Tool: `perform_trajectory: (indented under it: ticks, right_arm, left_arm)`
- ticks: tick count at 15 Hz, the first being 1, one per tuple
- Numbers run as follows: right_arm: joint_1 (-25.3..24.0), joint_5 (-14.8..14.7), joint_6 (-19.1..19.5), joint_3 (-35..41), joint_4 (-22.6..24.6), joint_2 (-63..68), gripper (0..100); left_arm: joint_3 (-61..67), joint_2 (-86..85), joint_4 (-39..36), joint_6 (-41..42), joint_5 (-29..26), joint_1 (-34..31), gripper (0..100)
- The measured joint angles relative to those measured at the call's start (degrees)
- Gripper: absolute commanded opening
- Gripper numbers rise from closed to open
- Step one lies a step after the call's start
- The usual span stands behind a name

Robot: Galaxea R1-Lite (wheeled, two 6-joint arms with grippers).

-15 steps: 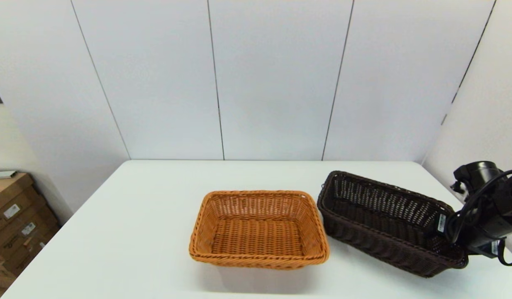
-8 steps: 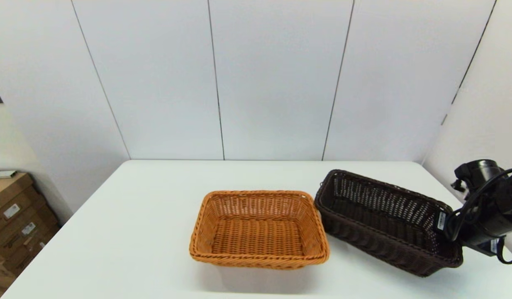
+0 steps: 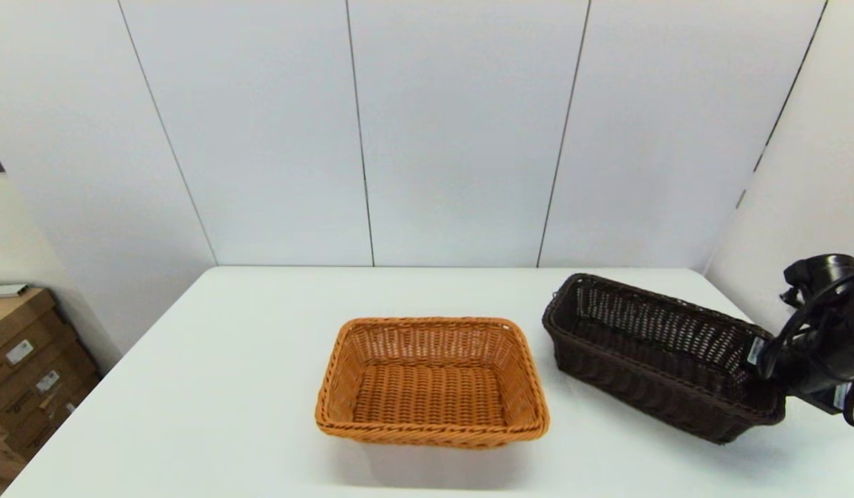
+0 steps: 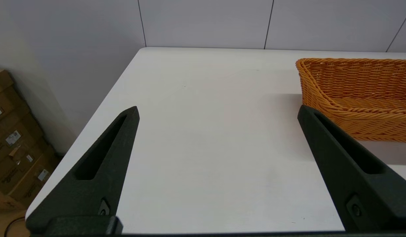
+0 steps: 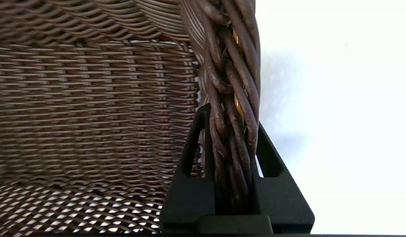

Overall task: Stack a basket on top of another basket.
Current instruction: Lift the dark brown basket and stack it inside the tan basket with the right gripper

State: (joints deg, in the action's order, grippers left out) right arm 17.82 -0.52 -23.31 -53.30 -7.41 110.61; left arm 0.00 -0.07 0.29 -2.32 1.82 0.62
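Right now my right gripper (image 5: 231,131) is clamped on the braided rim of the dark brown basket (image 3: 659,356), one finger inside the wall and one outside. That basket rests flat in my grip, its held end and its far end both on the white counter (image 3: 247,387). Beyond that far end, apart from it, sits the orange-tan basket (image 3: 432,380), flat and upright on the counter. My left gripper (image 4: 217,112) hovers over bare counter with its fingers spread wide, holding nothing; the orange-tan basket lies just past one fingertip.
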Motion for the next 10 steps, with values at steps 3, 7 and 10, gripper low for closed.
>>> perform_trajectory:
  ticks: [3, 7, 10]
  right_arm:
    - [2.7, 5.9, -1.1, -2.4, -0.7, -0.9, 0]
    - [3.6, 8.9, -1.7, -6.7, -5.6, -3.2, 0]
    - [4.5, 15.3, -2.4, -11.1, -11.7, -4.9, 0]
  left_arm:
    - [0.0, 0.0, 0.0, 0.0, 0.0, 0.0, 100]
    - [0.0, 0.0, 0.0, 0.0, 0.0, 0.0, 100]
    - [0.0, 0.0, 0.0, 0.0, 0.0, 0.0, 100]
